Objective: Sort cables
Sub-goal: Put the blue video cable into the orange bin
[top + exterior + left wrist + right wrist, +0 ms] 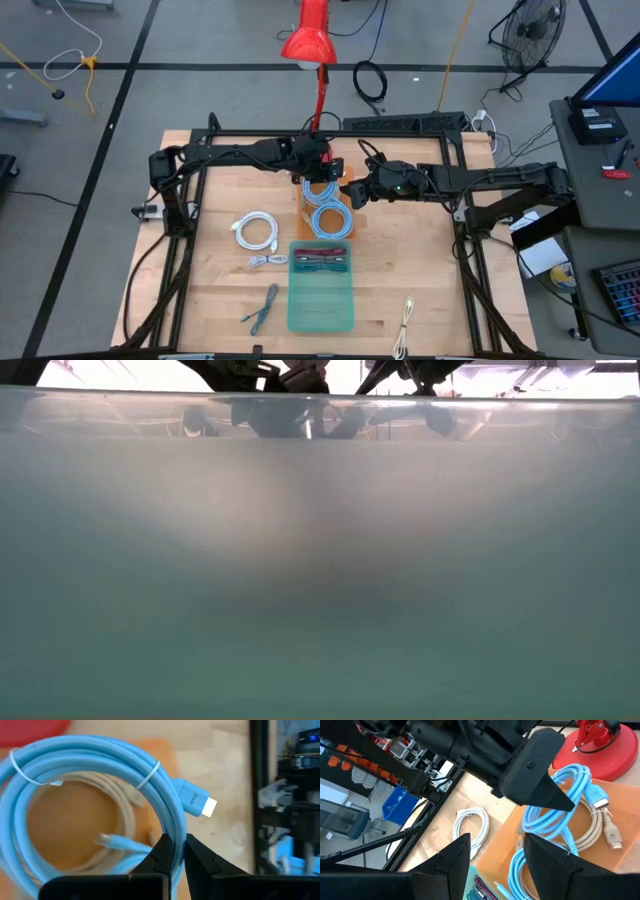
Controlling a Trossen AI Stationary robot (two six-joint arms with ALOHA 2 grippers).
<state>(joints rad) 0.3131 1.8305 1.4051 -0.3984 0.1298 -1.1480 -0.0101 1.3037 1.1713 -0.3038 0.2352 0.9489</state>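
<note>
A light-blue coil (95, 765) with white ties and a blue plug (197, 804) hangs over the orange tray (345, 232). My left gripper (173, 840) is shut on it, above the tray's far end (318, 172). Under it in the tray lie a beige coil (600, 827) and a second light-blue coil (331, 223). My right gripper (492, 851) stands open just right of the tray (354, 192) and holds nothing. A white coil (257, 231), a grey bundle (268, 261), a green-grey cable (262, 308) and a beige cable (405, 318) lie on the table. My left gripper pinches the bundled strands of the coil's ring (172, 827) between its two fingers, close to the plug. The fingers slant down from the far left and lie across the strands. The coil hangs tilted below the fingertips (562, 800); whether its lower part (540, 827) rests on the tray, I cannot tell.
A green tray (321, 318) holding several dark cables stands near the table's front edge; its wall fills the low view. A red lamp (310, 40) stands at the far edge, its base (600, 745) beside the orange tray. Black frame bars edge the table.
</note>
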